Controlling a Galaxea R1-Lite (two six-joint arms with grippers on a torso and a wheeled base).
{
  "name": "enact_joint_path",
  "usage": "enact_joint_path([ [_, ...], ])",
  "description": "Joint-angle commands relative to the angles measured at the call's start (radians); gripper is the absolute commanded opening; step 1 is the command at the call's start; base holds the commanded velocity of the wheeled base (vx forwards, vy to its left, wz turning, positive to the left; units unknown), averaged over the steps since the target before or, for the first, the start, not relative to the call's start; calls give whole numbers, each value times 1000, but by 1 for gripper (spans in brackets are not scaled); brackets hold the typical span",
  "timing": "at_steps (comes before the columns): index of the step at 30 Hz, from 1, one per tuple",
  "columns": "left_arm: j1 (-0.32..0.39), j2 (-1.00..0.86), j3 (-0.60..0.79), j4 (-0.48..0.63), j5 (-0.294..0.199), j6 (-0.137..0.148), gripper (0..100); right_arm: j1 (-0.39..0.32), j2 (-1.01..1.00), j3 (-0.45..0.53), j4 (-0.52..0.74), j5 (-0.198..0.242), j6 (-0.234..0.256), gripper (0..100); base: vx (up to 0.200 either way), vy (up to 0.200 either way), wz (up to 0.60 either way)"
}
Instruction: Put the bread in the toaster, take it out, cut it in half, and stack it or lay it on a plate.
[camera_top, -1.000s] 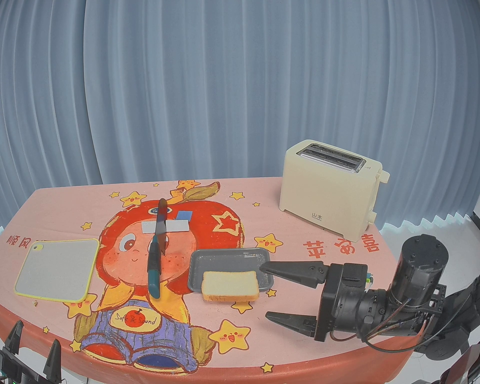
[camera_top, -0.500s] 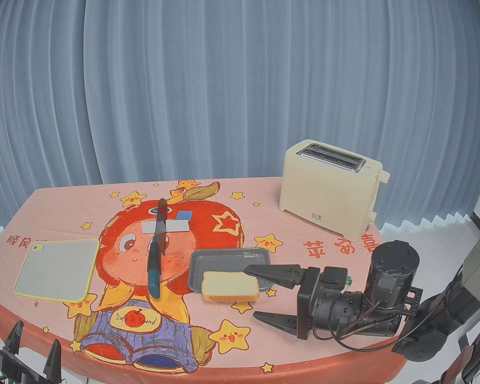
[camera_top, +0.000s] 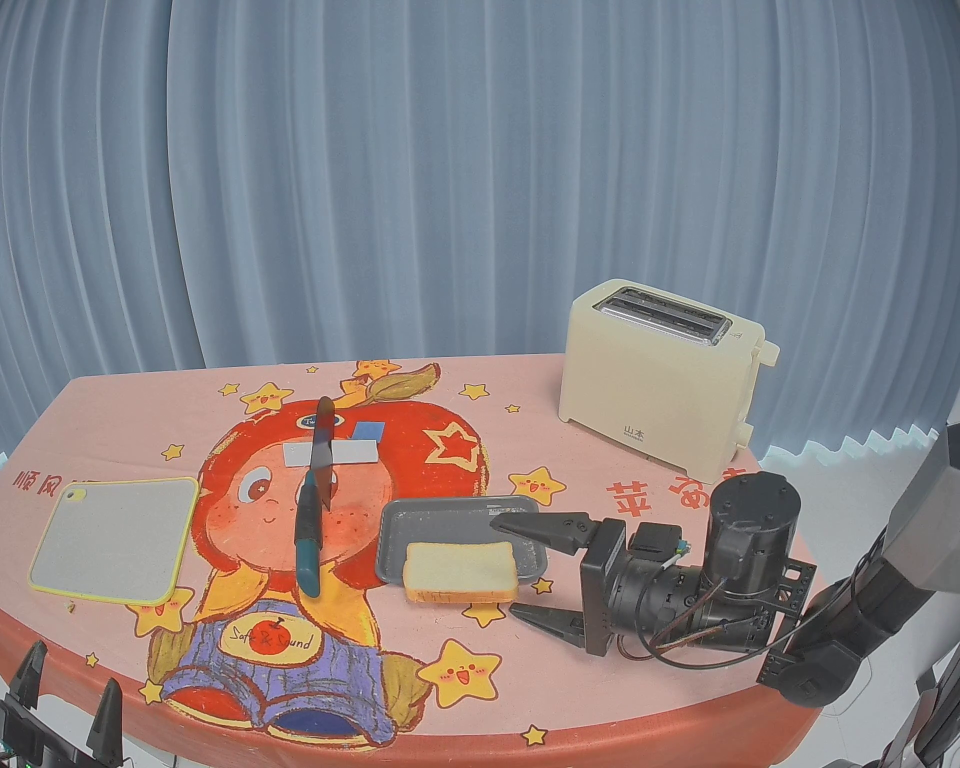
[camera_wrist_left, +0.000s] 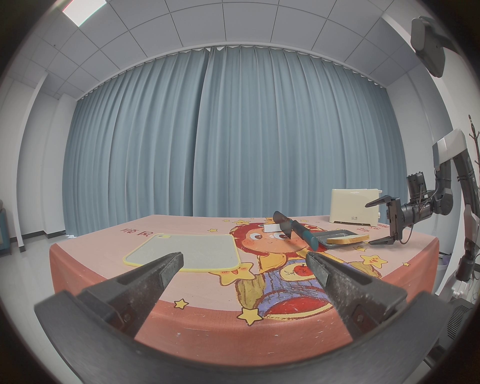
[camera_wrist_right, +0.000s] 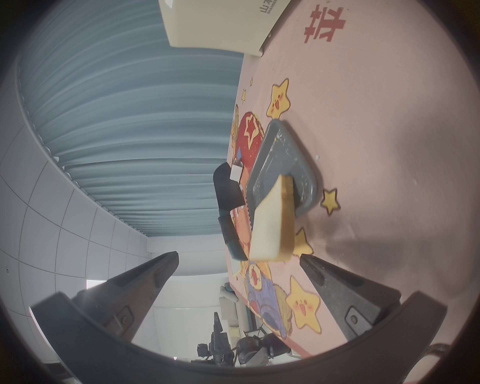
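Right hand (camera_top: 505, 563), spread wide, moved closer to bread (camera_top: 460, 572)

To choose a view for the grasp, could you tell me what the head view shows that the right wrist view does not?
Head view adds: the cutting board at the table's left end and the slots on top of the toaster. Right wrist view adds: ceiling tiles. Shared: the bread lying over the tray's near rim, the knife beside the tray, the toaster, and the open right gripper facing the bread.
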Motion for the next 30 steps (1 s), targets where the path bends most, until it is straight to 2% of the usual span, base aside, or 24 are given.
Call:
enact_joint_path([
  [1,0,0,18,0,1,0,100,-20,36,-19,0,3,1,100,0,0,0],
  [11,0,0,18,0,1,0,100,-14,50,-39,1,10,24,100,0,0,0],
  [28,0,2,18,0,1,0,100,-19,81,-53,3,17,23,100,0,0,0],
  [29,0,0,18,0,1,0,100,-20,88,-54,1,17,23,0,0,0,0],
  [30,0,0,18,0,1,0,100,-20,99,-54,1,17,23,0,0,0,0],
])
